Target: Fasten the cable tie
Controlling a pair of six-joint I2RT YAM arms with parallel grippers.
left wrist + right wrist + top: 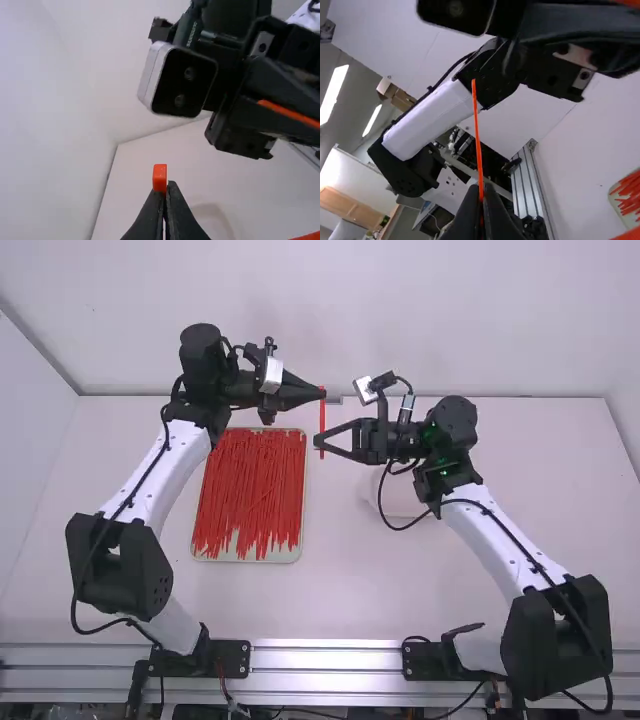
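Cable tie (321, 420) is held level (head toward the back), left jaws pinching head, right jaws pinching tail.

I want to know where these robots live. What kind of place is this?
Probably a robot lab or test room: a left arm and right arm fixed to a metal rail at a white table, together holding one cable tie near a tray of spare ties.

Lying flat on the white table (520, 440), left of its middle and well in from its left edge, a beige tray (250, 558) heaped with loose red ties (250, 495), with a silver rail (330, 655) along the table's near edge.
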